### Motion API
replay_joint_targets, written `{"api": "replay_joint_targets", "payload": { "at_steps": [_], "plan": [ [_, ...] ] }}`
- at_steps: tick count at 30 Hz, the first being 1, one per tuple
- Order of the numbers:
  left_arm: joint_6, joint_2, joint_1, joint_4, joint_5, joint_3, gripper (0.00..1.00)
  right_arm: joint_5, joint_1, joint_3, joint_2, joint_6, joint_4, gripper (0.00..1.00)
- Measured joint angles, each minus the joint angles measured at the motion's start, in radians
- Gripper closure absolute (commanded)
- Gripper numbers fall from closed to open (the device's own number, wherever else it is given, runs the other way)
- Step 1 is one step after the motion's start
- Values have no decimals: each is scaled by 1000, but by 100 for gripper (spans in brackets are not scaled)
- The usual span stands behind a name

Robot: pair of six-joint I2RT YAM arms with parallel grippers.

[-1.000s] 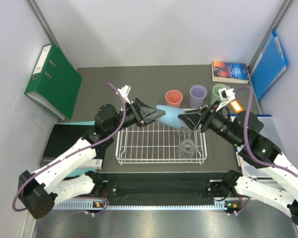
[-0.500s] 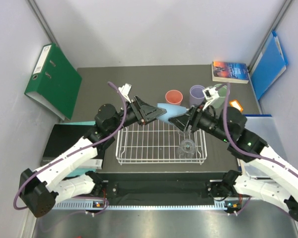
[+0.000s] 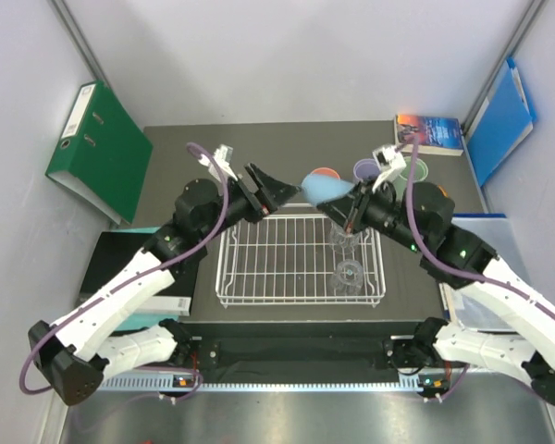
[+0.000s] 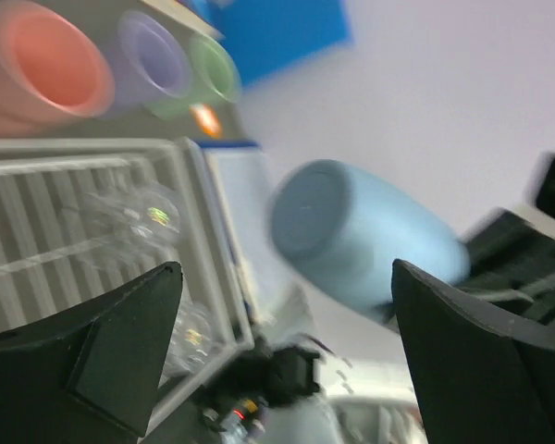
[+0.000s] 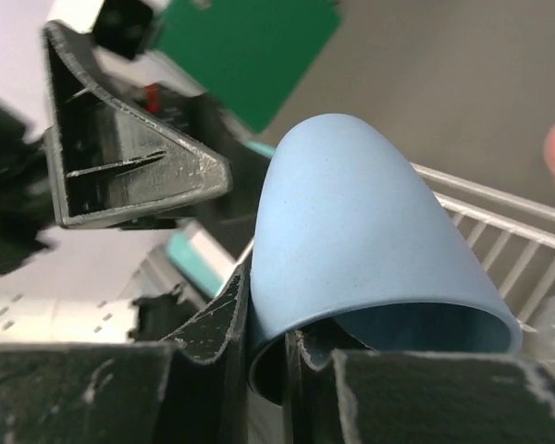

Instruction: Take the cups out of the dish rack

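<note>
A blue cup [image 3: 326, 191] hangs on its side above the back edge of the white dish rack [image 3: 224, 277]. My right gripper [image 3: 348, 211] is shut on its rim, one finger inside the mouth [image 5: 264, 314]. My left gripper [image 3: 291, 192] stands open just left of the cup's base, not touching it [image 4: 285, 277]. In the left wrist view the blue cup [image 4: 351, 236] floats beyond the spread fingers. Two clear glasses [image 3: 350, 274] [image 3: 342, 242] lie in the rack's right part. Salmon [image 3: 326, 172], lilac [image 3: 368, 170] and green [image 3: 416, 169] cups stand on the table behind the rack.
A green binder [image 3: 97, 153] leans on the left wall. At the back right lie a book [image 3: 428, 132] and a blue folder [image 3: 499, 120]. A black box with teal items [image 3: 120, 264] sits left of the rack.
The blue cup has passed from my left gripper to my right one. The left jaws opened and drew back left; the right jaws shut on the rim and raised the cup toward the back.
</note>
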Motion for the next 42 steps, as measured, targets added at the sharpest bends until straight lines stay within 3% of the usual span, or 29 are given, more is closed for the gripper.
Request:
{"api": "replay_joint_targets", "payload": {
  "at_steps": [4, 7, 10, 14, 21, 42],
  "plan": [
    [142, 26, 10, -308, -279, 185, 1, 121, -2, 290, 187, -70, -189, 100],
    [210, 64, 19, -462, -462, 286, 1, 198, -3, 637, 443, -109, -331, 100],
    [241, 114, 19, -584, -580, 330, 1, 245, -5, 1006, 743, -108, -488, 100],
    [249, 185, 20, -719, -661, 333, 1, 251, -15, 1345, 1075, -79, -639, 100],
    [247, 224, 20, -848, -735, 333, 1, 153, -62, 1357, 1314, -21, -791, 100],
    [248, 223, 23, -871, -734, 261, 1, 113, -114, 1316, 1485, -12, -798, 100]
  ]
}}
